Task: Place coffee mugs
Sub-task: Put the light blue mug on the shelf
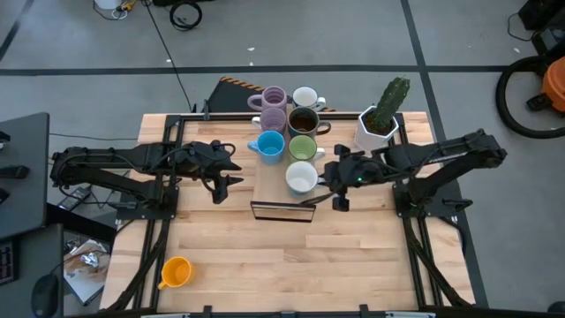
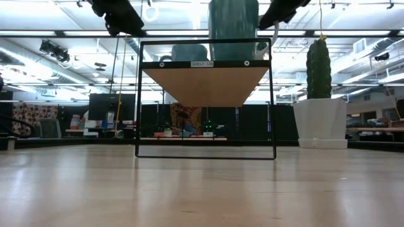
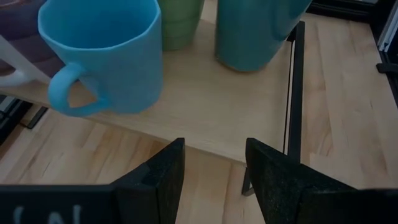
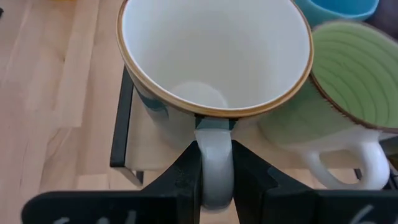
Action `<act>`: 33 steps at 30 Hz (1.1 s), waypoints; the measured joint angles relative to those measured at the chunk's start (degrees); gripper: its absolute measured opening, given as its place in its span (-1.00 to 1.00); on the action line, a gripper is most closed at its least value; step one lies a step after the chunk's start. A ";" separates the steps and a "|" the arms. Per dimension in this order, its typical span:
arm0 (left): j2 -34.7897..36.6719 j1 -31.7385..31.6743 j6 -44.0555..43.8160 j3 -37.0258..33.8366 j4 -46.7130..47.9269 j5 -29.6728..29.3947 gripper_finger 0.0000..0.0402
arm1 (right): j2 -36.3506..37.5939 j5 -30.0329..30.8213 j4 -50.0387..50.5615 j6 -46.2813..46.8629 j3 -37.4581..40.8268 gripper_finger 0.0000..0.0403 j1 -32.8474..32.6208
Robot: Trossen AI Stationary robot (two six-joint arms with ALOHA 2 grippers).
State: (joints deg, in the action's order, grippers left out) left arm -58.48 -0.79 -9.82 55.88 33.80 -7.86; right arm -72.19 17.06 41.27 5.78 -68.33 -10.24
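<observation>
The right tool (image 4: 214, 177) pinches the handle of a white-lined mug (image 1: 301, 177) on the front of the shelf (image 1: 270, 190), its arm reaching in low from the right. The left tool (image 3: 212, 180), fingers spread, hovers beside the blue mug (image 1: 268, 146). An orange mug (image 1: 176, 271) sits on the tabletop (image 1: 291, 261).

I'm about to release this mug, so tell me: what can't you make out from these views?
- Low view: the teal white-lined ceramic mug is cut off by the top edge, and its base contact with the black-framed wooden shelf is hidden.
- Right wrist view: the right gripper and mug body hide the shelf beneath.
- Orange mug: handle too small.
</observation>
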 joint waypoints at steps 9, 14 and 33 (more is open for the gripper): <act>0.00 0.06 0.00 0.00 2.17 0.20 -0.12 | -3.30 -0.38 5.05 0.31 -3.68 -0.65 1.92; 0.00 0.06 0.00 0.00 2.37 0.20 -0.12 | -3.06 -0.74 5.95 0.37 -3.68 -0.61 2.80; 0.00 2.98 -1.16 0.00 2.65 0.27 -0.12 | -1.26 -4.69 5.35 0.05 -3.68 -0.22 4.39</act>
State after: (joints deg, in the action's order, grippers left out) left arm -58.48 2.18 -10.98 55.88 36.45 -7.58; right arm -73.45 12.37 46.62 5.83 -72.01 -5.85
